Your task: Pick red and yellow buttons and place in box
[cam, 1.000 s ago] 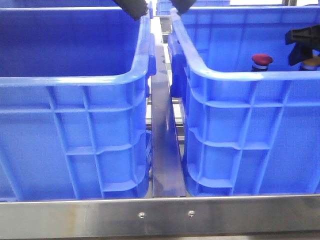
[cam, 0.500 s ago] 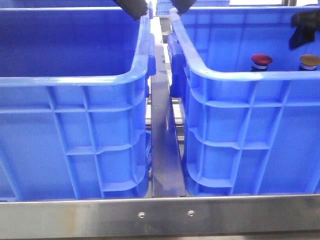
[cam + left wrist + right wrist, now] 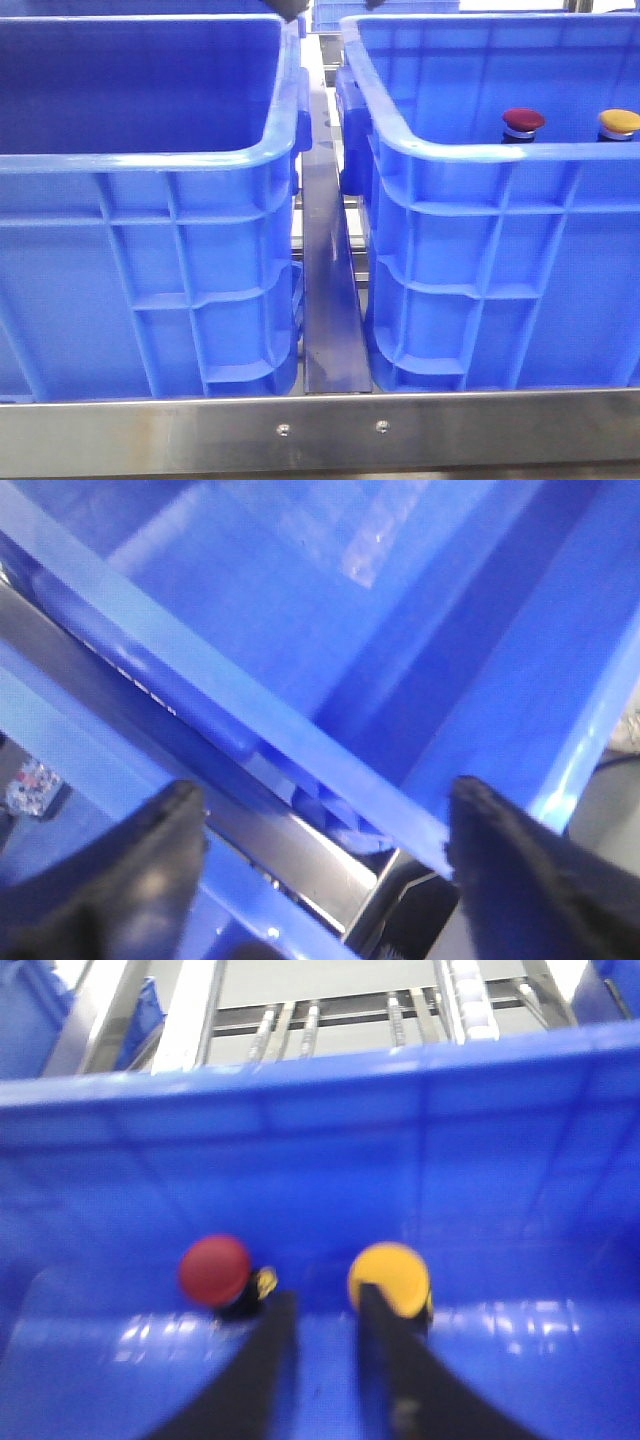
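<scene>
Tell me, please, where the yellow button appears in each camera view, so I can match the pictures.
Front view: the yellow button stands inside the right blue crate, near the picture's right edge, just above the crate's near rim.
Left wrist view: not in it.
Right wrist view: the yellow cap shows at lower centre, partly behind one fingertip of the right gripper.
Shared landmark: the red button stands beside it in both views.
</scene>
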You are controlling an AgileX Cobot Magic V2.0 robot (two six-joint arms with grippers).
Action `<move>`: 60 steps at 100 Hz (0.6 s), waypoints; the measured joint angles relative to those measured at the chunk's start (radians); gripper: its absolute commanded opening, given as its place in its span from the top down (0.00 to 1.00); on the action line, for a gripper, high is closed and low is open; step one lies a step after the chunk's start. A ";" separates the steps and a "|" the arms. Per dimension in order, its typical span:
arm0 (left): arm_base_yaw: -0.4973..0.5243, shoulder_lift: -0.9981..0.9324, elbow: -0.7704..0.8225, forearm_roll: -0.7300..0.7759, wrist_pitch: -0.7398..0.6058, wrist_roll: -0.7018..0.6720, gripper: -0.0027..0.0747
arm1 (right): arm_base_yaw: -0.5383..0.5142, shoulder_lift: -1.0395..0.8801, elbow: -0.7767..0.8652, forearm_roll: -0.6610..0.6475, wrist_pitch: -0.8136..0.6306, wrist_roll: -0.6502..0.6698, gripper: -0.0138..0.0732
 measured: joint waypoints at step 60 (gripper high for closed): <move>0.230 -0.151 0.189 0.030 -0.119 -0.072 0.99 | 0.000 -0.391 0.270 0.009 0.017 0.000 0.92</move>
